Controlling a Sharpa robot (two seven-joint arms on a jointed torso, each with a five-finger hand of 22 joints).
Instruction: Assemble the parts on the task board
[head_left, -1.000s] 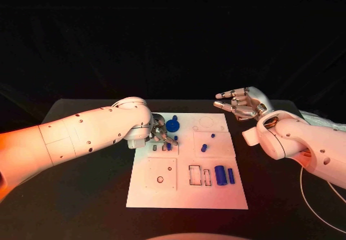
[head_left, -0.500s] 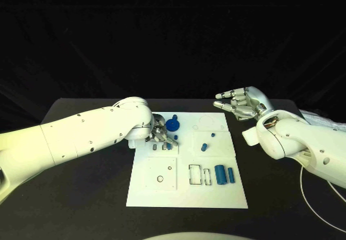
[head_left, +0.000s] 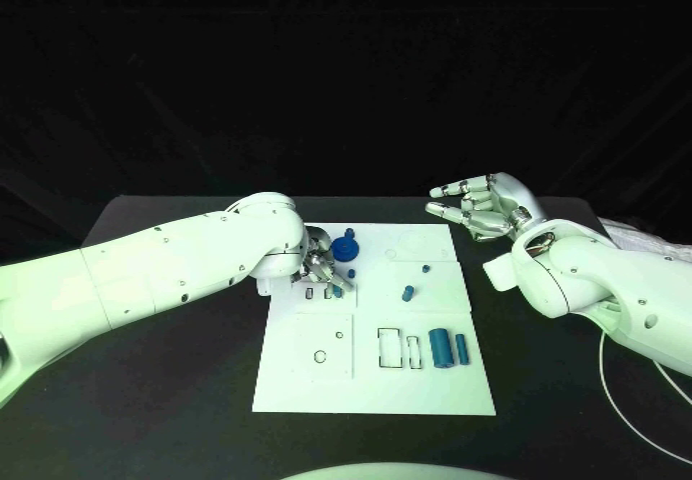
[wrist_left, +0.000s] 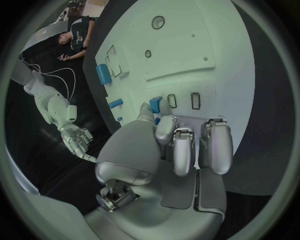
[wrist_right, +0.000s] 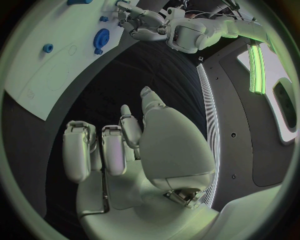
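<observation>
A white rectangular task board (head_left: 378, 385) lies flat in the middle of a matte black table (head_left: 159, 380), seen from above. It is a smooth plate marked with dark outlined slots and small round holes.

The left hand (head_left: 320, 270), silver and metallic, is down over the board's upper left area, fingers pointing at the surface. In the head view the white forearm hides much of it. The left wrist view comes closer: the fingers (wrist_left: 181, 150) curl down side by side over 2 small outlined rectangular slots (wrist_left: 184, 101), and the thumb tip is close to a small blue block (wrist_left: 155, 104) by them. Any contact would be partly hidden, and I cannot tell for sure whether the hand is pinching that block.

The right hand (head_left: 477, 208) hovers above the table just beyond the board's far right corner, palm sideways, fingers loosely curled and apart, holding nothing. The right wrist view confirms it is empty above bare black table.

Blue parts lie loose on the board: a round gear-like disc (head_left: 345, 247) near the left hand, a short peg (head_left: 408, 293) at centre, a tiny stud (head_left: 427, 268) above it, and 2 cylinders side by side near the right edge, 1 thick (head_left: 440, 348) and 1 slim (head_left: 462, 348).
</observation>
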